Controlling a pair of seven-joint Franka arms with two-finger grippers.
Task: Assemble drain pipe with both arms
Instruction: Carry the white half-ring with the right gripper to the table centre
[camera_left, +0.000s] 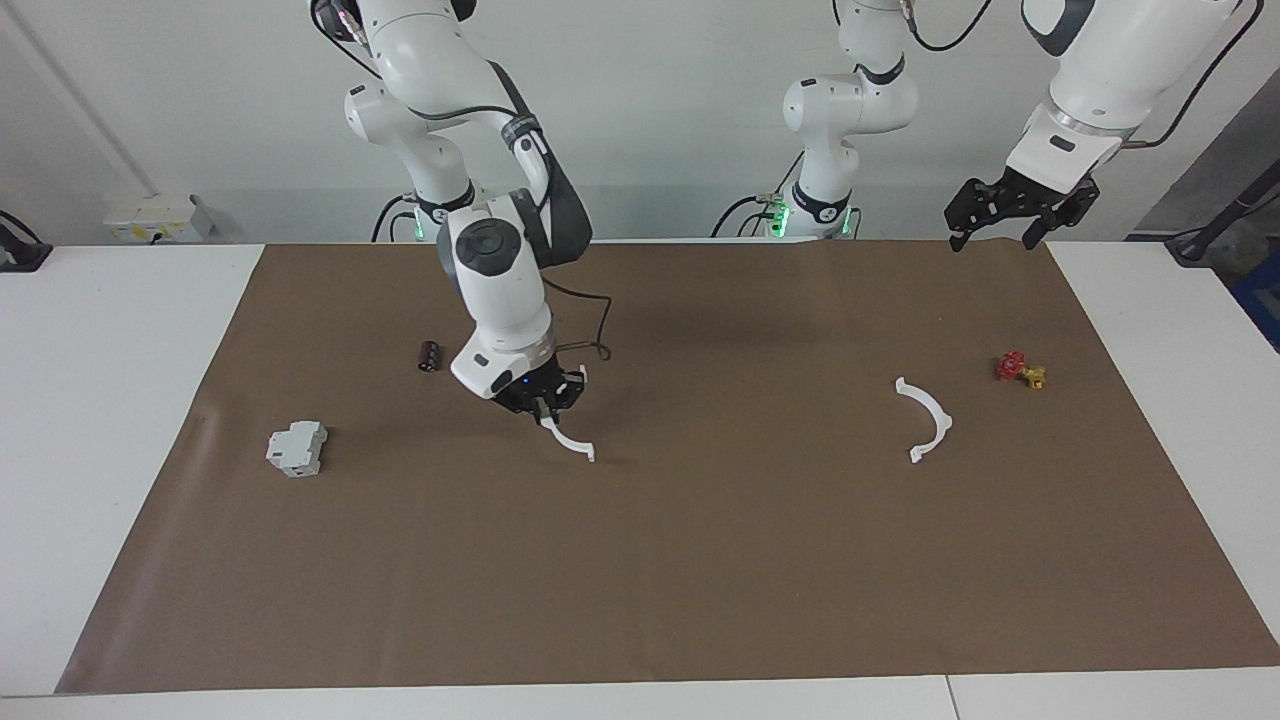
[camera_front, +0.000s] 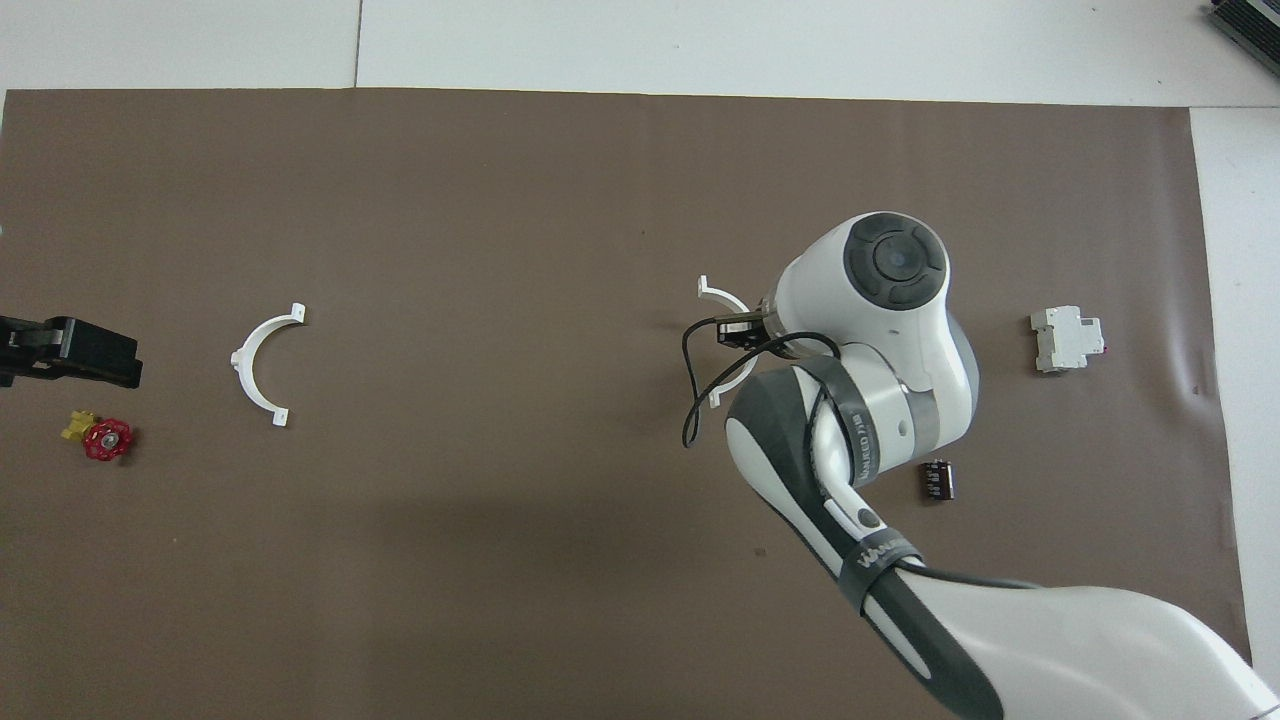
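Right gripper (camera_left: 545, 395) was carrying one drain-pipe half-ring (camera_left: 572, 443) above the brown mat (camera_left: 700, 580), fingers apparently closed on its middle.
Thin plastic gripped near a tab could twist or slip. Second half-ring (camera_left: 928, 422) lay well apart from the first, open mat between. Left gripper (camera_left: 1015, 205) waited, spread open and empty, over the mat's edge.

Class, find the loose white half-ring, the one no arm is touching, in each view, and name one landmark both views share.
Facing view: the loose half-ring lies on the brown mat toward the left arm's end, beside the red-and-yellow valve.
Overhead view: the same half-ring lies by the picture's left side, a little farther from the robots than the valve.
Shared landmark: the valve.
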